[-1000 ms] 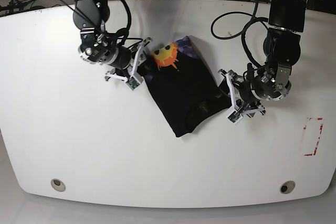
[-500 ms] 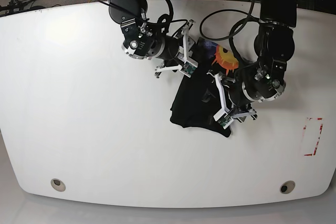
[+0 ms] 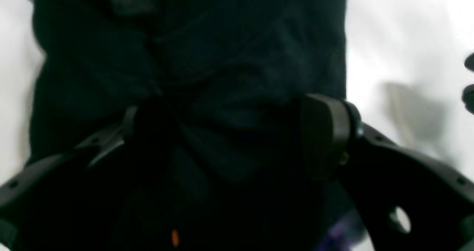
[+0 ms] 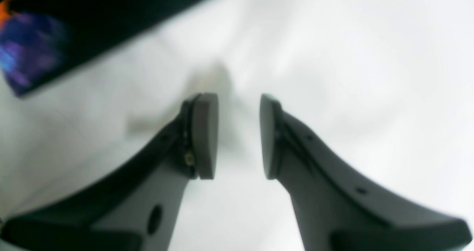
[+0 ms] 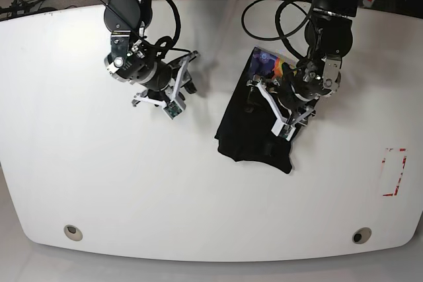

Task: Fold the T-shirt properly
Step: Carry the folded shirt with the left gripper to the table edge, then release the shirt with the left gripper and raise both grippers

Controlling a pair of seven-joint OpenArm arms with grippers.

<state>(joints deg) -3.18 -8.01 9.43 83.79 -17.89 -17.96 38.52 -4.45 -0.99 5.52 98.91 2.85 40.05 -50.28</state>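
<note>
The black T-shirt (image 5: 248, 133) lies folded into a narrow bundle right of the table's middle. A purple patch (image 5: 264, 63) and a bit of orange print (image 5: 283, 67) show at its far end. My left gripper (image 5: 269, 107) hangs low over the bundle, open. In the left wrist view its pads (image 3: 322, 132) stand wide apart with creased black T-shirt (image 3: 222, 58) cloth lying between them. My right gripper (image 5: 184, 90) is to the shirt's left over bare table, open. The right wrist view shows a narrow gap between its fingers (image 4: 203, 132) with nothing in it, and the T-shirt (image 4: 92, 6) edge at the upper left.
The white table (image 5: 99, 176) has two round holes (image 5: 73, 232) near its front edge. A red taped rectangle (image 5: 394, 172) marks its right side. Cables hang behind the table's far edge.
My right gripper has let go and pulled left, away from the shirt. My left gripper's jaws have widened and it has shifted up along the bundle. The shirt's upper part now lies folded over.
</note>
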